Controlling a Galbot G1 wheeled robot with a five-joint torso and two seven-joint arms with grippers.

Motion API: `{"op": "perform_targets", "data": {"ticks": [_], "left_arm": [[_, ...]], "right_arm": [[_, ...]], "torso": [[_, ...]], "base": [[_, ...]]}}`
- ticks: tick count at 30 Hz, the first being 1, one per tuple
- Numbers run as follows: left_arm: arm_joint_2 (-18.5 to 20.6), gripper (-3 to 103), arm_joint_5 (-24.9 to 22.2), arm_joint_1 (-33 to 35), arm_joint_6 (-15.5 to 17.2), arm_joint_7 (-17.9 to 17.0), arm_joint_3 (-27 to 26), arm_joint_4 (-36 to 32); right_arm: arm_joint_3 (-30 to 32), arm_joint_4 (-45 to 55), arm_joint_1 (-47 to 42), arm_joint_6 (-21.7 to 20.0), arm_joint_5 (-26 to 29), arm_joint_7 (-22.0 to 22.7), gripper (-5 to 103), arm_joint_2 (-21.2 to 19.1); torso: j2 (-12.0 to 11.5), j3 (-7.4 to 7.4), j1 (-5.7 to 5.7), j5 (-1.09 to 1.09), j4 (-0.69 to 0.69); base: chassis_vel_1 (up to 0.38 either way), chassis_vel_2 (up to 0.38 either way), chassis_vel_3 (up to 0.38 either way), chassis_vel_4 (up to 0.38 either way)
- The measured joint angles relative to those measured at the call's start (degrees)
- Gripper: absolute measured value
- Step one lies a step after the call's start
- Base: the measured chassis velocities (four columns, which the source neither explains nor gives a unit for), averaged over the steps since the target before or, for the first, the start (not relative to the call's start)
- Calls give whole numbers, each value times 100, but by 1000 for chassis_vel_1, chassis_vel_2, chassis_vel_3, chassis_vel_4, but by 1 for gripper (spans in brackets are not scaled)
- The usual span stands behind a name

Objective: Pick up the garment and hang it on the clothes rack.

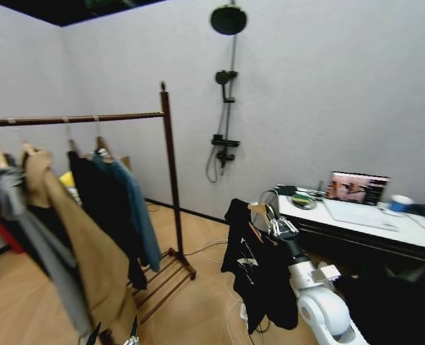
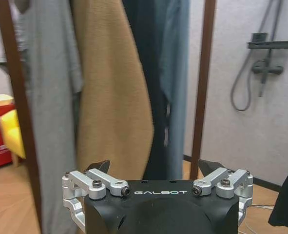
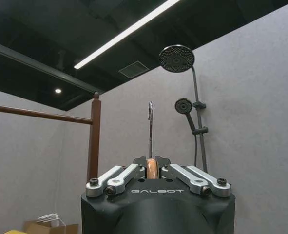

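Grey walls behind; right gripper (image 3: 151, 168) clamps the hanger neck (image 3: 151, 171), limp black garment (image 1: 259, 277) dangling; left gripper (image 2: 152, 170) gapes empty near the rack (image 1: 170, 172).

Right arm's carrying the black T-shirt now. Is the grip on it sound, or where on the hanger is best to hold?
Keep it as is, probably. The right gripper is shut on the garment's wooden hanger neck, gripping from below the metal hook. That leaves the hook upright and free above the fingers, ready to go over the clothes rack bar, while the shirt hangs clear below.
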Motion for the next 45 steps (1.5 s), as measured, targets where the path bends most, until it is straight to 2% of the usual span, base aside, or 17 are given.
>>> {"op": "perform_targets", "data": {"ticks": [19,25,28,45], "left_arm": [[0,100,0,0,0,0,1,0],[0,100,0,0,0,0,0,0],[0,100,0,0,0,0,1,0],[0,100,0,0,0,0,1,0]], "right_arm": [[61,-87,56,-9,-64,94,10,-165],[120,-110,70,-133,-86,144,10,-224],[133,-108,137,-196,-82,92,10,-274],[72,-107,180,-216,-70,60,10,-244]], "torso": [[0,0,0,1,0],[0,0,0,0,2],[1,0,-1,0,-3],[1,0,0,1,0]], "base": [[122,124,117,125],[81,85,95,102],[0,0,0,0],[-91,98,97,-92]]}}
